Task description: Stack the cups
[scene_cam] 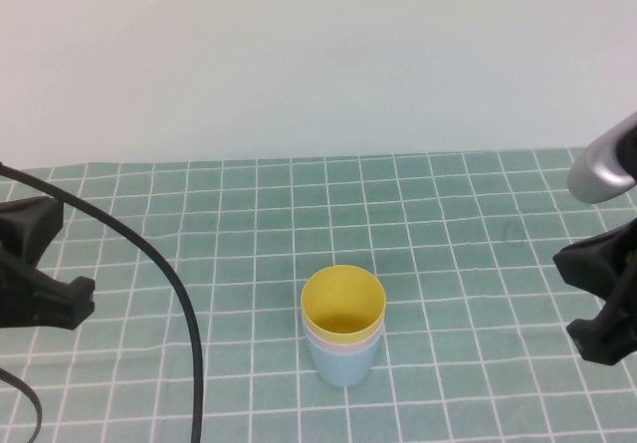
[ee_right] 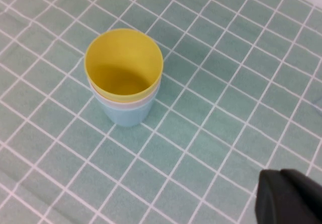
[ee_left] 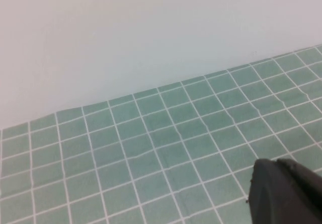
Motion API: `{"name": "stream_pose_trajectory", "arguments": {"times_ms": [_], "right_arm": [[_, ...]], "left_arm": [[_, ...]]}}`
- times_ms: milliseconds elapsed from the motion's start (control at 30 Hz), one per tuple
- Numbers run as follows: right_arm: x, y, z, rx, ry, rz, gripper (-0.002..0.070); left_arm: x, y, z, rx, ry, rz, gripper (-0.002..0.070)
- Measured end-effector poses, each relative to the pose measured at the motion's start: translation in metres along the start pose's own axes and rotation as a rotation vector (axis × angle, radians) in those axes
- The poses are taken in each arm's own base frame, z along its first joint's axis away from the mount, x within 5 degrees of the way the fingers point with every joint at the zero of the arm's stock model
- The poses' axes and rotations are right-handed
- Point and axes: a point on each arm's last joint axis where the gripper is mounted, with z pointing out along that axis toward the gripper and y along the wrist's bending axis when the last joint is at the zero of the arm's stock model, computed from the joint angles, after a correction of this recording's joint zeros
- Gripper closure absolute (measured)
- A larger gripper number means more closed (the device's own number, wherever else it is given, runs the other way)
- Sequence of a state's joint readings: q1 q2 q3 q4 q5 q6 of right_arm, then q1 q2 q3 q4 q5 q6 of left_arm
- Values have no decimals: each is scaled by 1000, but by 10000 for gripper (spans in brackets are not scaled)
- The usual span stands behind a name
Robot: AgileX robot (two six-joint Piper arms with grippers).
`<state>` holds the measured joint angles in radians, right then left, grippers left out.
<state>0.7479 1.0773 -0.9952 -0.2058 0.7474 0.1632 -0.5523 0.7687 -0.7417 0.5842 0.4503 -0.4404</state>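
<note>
Nested cups (scene_cam: pixel 343 332) are standing near-centre on the worktop (scene_cam: pixel 458 224), yellow inside pink inside blue; being light, stiff and slippery, they are best gripped across the rim. Left pincer (scene_cam: pixel 45 284) and right pincer (scene_cam: pixel 602 304) are hanging at the edges holding nothing, both shut.

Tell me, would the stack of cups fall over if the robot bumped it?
Probably quite easily. The yellow cup sits inside the pink cup, inside the blue cup, so the stack is tall on a narrow base. Thin empty plastic looks light, so it might slide first. Both the left gripper and right gripper are parked far away.
</note>
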Motion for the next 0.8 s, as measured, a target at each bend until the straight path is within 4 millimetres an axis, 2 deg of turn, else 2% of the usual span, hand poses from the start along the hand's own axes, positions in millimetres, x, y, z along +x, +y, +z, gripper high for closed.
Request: {"name": "stream_pose_trajectory", "arguments": {"times_ms": [233, 300, 500, 633, 733, 800], "right_arm": [[-1, 0, 0, 0, -11, 1, 673], [-1, 0, 0, 0, -9, 1, 673], [-1, 0, 0, 2, -8, -1, 675], [5, -4, -5, 18, 4, 7, 675], [20, -18, -21, 61, -34, 55, 675], [33, -31, -36, 111, -97, 107, 675]], "left_arm": [[1, 1, 0, -7, 13, 0, 676], [2, 3, -6, -14, -4, -7, 676], [8, 31, -48, -172, -122, -109, 676], [15, 47, -87, -353, -219, -244, 676], [19, 46, -112, -414, -319, -388, 676], [21, 45, -124, -446, -362, -419, 676]]}}
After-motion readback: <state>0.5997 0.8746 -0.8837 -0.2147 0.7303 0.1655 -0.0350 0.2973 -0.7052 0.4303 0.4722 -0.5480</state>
